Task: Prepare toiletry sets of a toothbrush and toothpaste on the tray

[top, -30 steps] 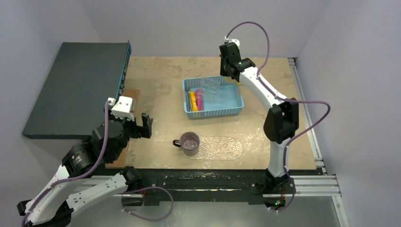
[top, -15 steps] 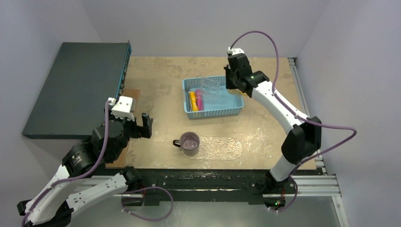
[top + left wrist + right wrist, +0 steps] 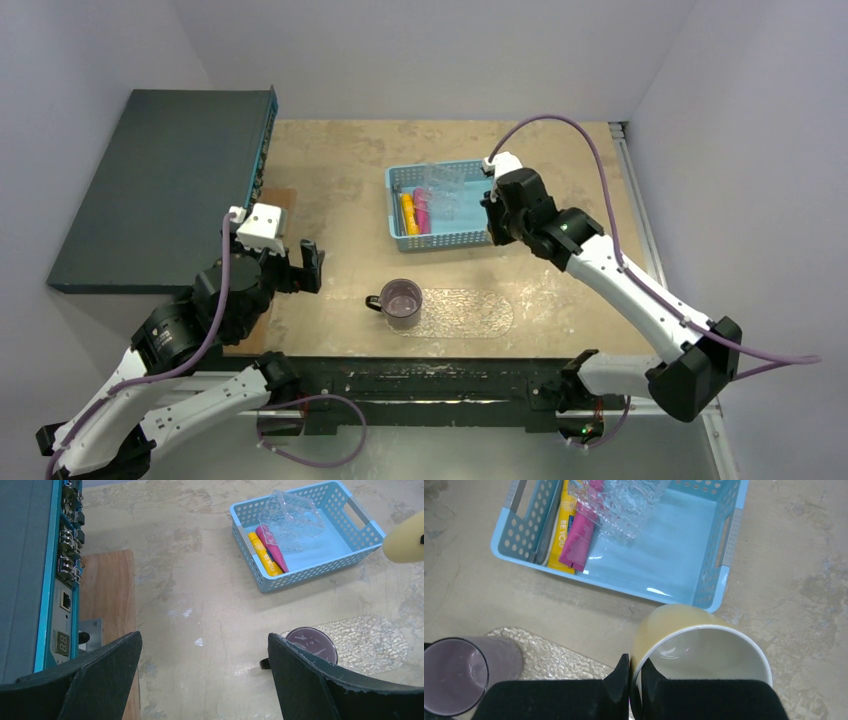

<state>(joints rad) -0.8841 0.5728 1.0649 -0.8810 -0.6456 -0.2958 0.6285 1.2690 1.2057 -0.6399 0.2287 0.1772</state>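
right claw (image 3: 630,672): being kept pinched shut on the rim of the yellow mug (image 3: 704,655), one finger inside the rim, one outside.
yellow mug: being held by that rim just off the 4 o'clock corner of the basket (image 3: 719,555) in the top view; contact with the surface (image 3: 330,180) cannot be told.
left claw (image 3: 204,640): being held wide open with nothing between the fingers, being hung over the surface at 9 o'clock of the tray (image 3: 470,312), well apart from it.
tray: being seen flat on the surface at 6 o'clock of the basket; only the purple mug (image 3: 403,300) is being carried, upright on its 9 o'clock end.
yellow tube (image 3: 563,530): being kept in the basket, lying along its 9 o'clock wall.
pink tube (image 3: 581,535): being kept in the basket, touching the yellow tube on its 3 o'clock side.
toothbrushes (image 3: 545,540): thin pale sticks being seen between the yellow tube and the basket wall; count cannot be told.
clear crinkled piece (image 3: 629,505): being seen in the basket, partly over the pink tube.
dark box (image 3: 160,180): being seen at 10 o'clock of the surface.
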